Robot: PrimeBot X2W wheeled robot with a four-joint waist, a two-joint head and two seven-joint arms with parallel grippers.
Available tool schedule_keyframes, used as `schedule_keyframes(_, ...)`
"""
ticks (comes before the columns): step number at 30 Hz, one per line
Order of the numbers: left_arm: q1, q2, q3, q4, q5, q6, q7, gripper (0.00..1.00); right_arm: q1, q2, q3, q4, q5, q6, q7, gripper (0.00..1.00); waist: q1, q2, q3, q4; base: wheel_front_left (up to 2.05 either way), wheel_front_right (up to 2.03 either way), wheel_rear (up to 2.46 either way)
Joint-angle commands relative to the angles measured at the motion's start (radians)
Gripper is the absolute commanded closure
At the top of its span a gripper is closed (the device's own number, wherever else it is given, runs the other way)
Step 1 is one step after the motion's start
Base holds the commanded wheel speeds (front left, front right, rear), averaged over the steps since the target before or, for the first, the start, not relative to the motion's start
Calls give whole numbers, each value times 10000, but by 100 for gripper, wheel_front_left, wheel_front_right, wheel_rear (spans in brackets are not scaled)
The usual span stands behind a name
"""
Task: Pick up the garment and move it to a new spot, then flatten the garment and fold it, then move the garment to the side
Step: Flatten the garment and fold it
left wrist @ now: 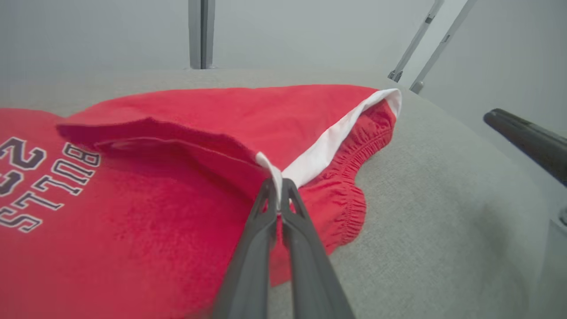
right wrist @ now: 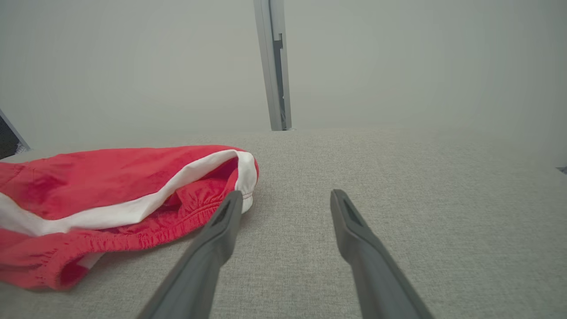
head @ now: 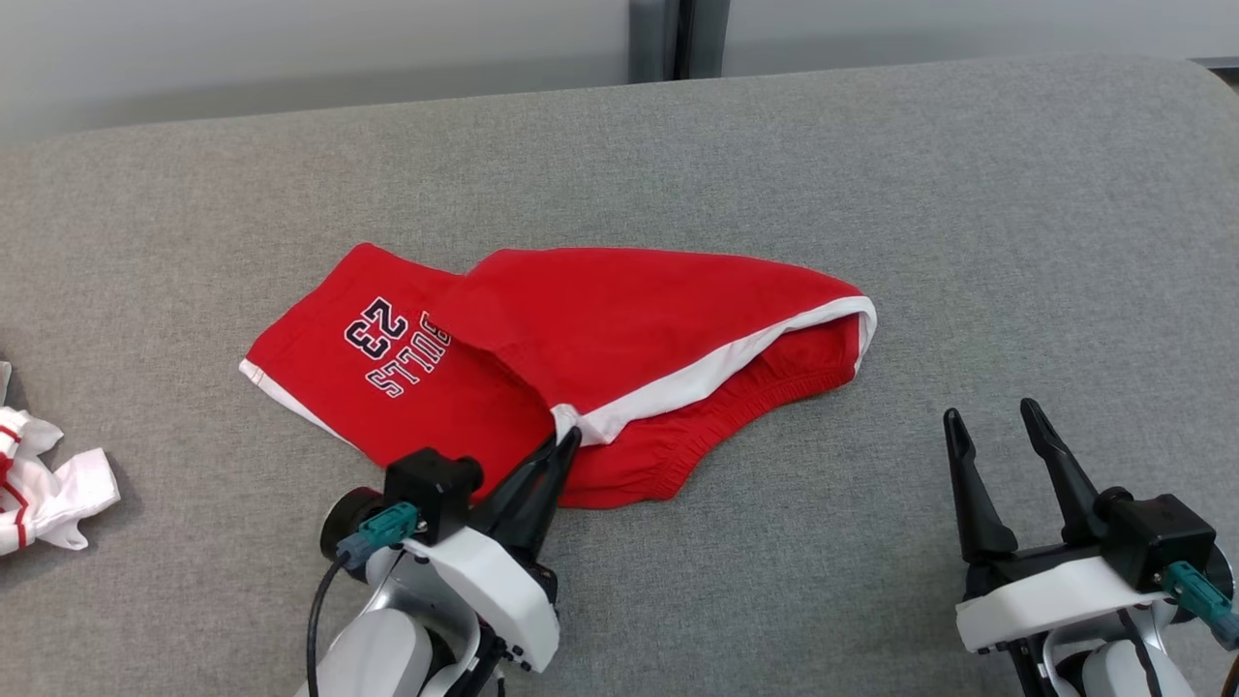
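Red shorts [head: 542, 348] with white trim and "BULLS 23" lettering lie partly folded over in the middle of the grey cushioned surface [head: 968, 242]. My left gripper [head: 566, 438] is shut on a white-trimmed hem corner of the shorts [left wrist: 221, 133] at their near edge; the left wrist view shows the fingertips [left wrist: 268, 188] pinching the white trim. To the right of the shorts, my right gripper [head: 997, 418] stands open above bare fabric with nothing between its fingers. In the right wrist view the shorts [right wrist: 102, 195] lie left of the open right gripper [right wrist: 285, 199].
A crumpled white cloth [head: 44, 479] with red stripes lies at the surface's far left edge. A pale wall with a vertical metal post [head: 673, 39] runs behind the surface. One dark finger of the right gripper [left wrist: 527, 139] shows at the right of the left wrist view.
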Motion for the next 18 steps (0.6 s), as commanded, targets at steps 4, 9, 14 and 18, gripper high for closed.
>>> schedule_keyframes(4, -304, 80, -582, -1114, 307, -272, -336, 100, -78, 23, -101, 102, 30, 23, -89, 0, 0, 0, -80, 84, 0, 0, 0)
schedule_keyframes(9, -317, 128, -601, -1913, 354, -189, -399, 100, -72, 42, -124, 79, 77, 21, -88, 0, 0, 0, -134, 172, 0, 0, 0)
schedule_keyframes(14, 104, 467, -35, -2552, 176, 304, -324, 100, -47, 56, -131, 38, 110, 23, -89, 0, 0, 0, -142, 314, 0, 0, 0)
schedule_keyframes(18, 564, 895, 713, -2766, -111, 754, -369, 100, -36, 58, -165, 24, 81, 21, -90, 0, 0, 0, -117, 453, 0, 0, 0)
